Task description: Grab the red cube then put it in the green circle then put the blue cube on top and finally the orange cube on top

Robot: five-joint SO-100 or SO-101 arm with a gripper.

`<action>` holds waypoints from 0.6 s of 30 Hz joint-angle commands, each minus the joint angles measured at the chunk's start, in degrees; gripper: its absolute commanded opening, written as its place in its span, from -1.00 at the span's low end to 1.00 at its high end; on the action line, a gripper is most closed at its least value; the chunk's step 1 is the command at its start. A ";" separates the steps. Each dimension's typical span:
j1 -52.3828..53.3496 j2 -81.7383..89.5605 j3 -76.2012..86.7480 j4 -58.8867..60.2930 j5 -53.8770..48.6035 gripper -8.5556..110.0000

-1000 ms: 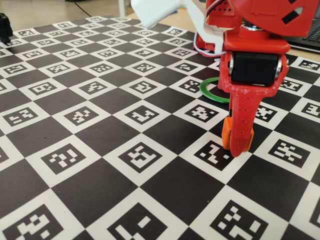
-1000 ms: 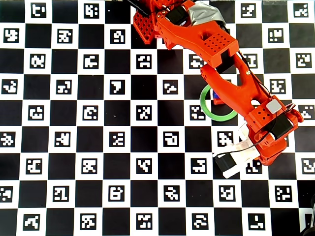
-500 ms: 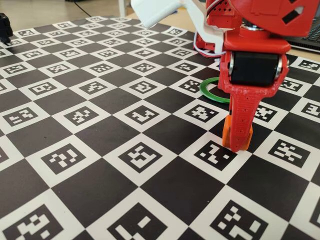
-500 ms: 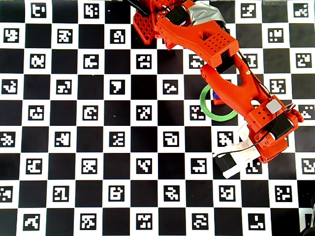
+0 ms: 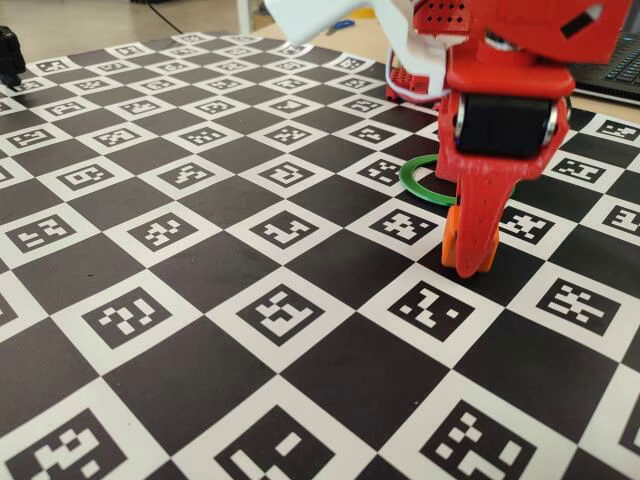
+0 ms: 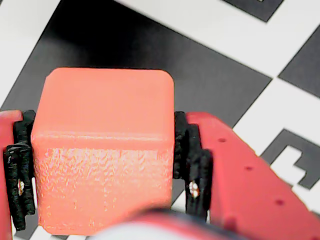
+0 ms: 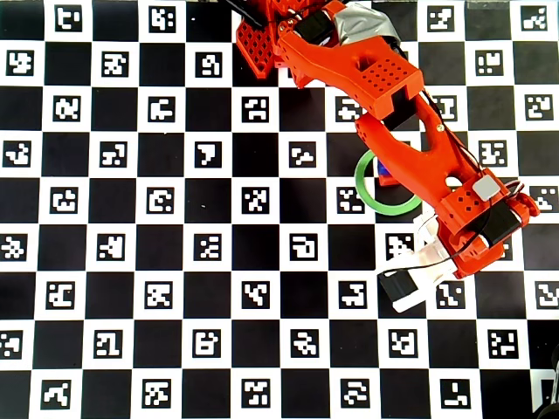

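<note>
My gripper (image 5: 468, 262) is shut on the orange cube (image 5: 453, 238) and holds it just above the checkered board, in front of the green circle (image 5: 413, 184). The wrist view shows the orange cube (image 6: 102, 150) filling the space between the black pads (image 6: 17, 170) of my gripper (image 6: 102, 165). From overhead, the arm crosses the green circle (image 7: 367, 197), and a sliver of the blue cube (image 7: 382, 165) shows inside it. The red cube cannot be told apart from the arm there. The arm's wrist hides the orange cube in the overhead view.
The board (image 5: 200, 250) is a flat black-and-white checker pattern with printed markers. A white camera mount (image 7: 409, 281) juts from the wrist. The arm's base (image 7: 271, 39) stands at the board's far edge. A dark object (image 5: 10, 55) stands at the far left corner.
The gripper has lifted the orange cube off the board and carried it a little toward the green circle. It was open around the cube at first, then shut on it.
</note>
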 commanded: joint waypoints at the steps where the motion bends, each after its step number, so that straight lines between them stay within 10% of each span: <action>1: 1.32 12.74 -1.85 3.69 1.41 -0.74; 18: 6.68 33.31 18.11 4.39 8.96 -0.73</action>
